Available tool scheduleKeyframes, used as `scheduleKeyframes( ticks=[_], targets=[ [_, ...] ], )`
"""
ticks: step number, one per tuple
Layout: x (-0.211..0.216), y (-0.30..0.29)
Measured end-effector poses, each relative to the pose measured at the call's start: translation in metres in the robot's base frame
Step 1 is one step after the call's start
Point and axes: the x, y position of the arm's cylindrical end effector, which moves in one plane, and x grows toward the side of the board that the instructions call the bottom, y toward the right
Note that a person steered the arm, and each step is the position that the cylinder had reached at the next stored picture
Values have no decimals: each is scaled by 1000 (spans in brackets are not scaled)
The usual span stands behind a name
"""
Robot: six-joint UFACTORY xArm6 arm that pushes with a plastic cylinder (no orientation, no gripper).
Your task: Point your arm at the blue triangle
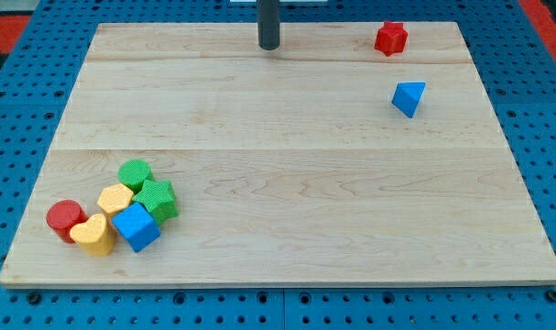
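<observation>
The blue triangle (pixel 408 97) lies alone on the wooden board (pixel 278 183) at the view's upper right. My tip (pixel 269 46) is at the view's top centre, near the board's top edge, well to the left of the blue triangle and slightly above it. It touches no block. A red star-shaped block (pixel 391 38) sits above the blue triangle, near the top right corner.
A cluster of blocks sits at the view's bottom left: a red cylinder (pixel 65 218), a yellow heart (pixel 94 235), a yellow hexagon (pixel 114 199), a blue cube (pixel 136 227), a green cylinder (pixel 135 173) and a green star (pixel 157 199).
</observation>
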Motion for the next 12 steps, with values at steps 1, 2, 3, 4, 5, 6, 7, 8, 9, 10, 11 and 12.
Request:
scheduleKeyframes(
  ticks=[1, 2, 3, 4, 5, 6, 7, 8, 9, 10, 11, 12],
  targets=[
    [-5, 10],
    [15, 7],
    [69, 6],
    [147, 24],
    [195, 104],
    [226, 196],
    [203, 239],
    [178, 244],
    [168, 244],
    [153, 244],
    [138, 244],
    [136, 231]
  ],
)
